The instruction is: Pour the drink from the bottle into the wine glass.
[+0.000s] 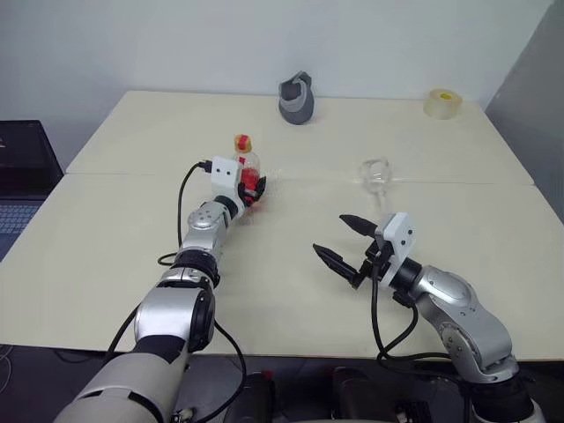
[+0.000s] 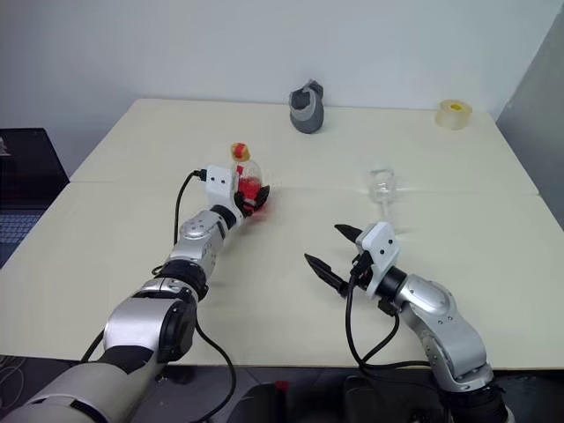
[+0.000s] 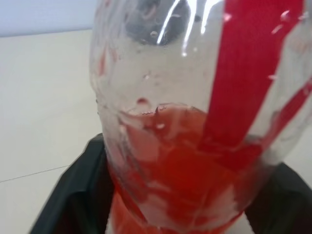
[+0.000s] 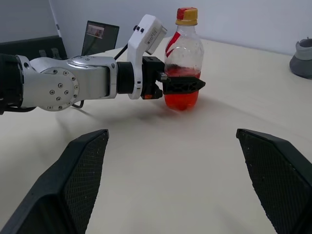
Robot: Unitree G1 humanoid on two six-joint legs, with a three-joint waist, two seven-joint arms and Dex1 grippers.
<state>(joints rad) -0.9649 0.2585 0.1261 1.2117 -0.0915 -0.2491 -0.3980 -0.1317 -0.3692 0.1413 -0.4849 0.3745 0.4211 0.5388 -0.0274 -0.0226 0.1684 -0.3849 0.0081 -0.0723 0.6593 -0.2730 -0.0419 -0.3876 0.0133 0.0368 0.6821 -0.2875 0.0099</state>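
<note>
My left gripper (image 4: 183, 86) is wrapped around the lower body of the bottle (image 4: 182, 58), black fingers (image 4: 191, 86) on either side at about the level of the drink (image 4: 181, 97); jaws look pressed onto the plastic, so I read it as gripping. Bottle stands upright on the cream table (image 1: 115, 229), cap on, yellow and red; whether its base is touching the tabletop or just off it I cannot tell from these angles. Drink is bright red-orange and fills roughly the bottom third, red label strip running up the side above it. In the left wrist view the bottle (image 3: 195, 117) sits right between my two finger pads (image 3: 73, 200), liquid line visible through the clear wall.

My right gripper (image 1: 337, 238) hangs above the table nearer to me, jaws spread wide, nothing between them, pointing forward and toward the left arm.

Wine glass (image 1: 375, 176) stands upright further back on the right half of the table, well apart from the bottle and beyond the right gripper; appears empty but it is faint against the table.

Dark grey jug (image 1: 298, 99) at the far edge, tape roll (image 1: 442, 102) at the far right corner, laptop (image 1: 22, 176) off the table on the left
</note>
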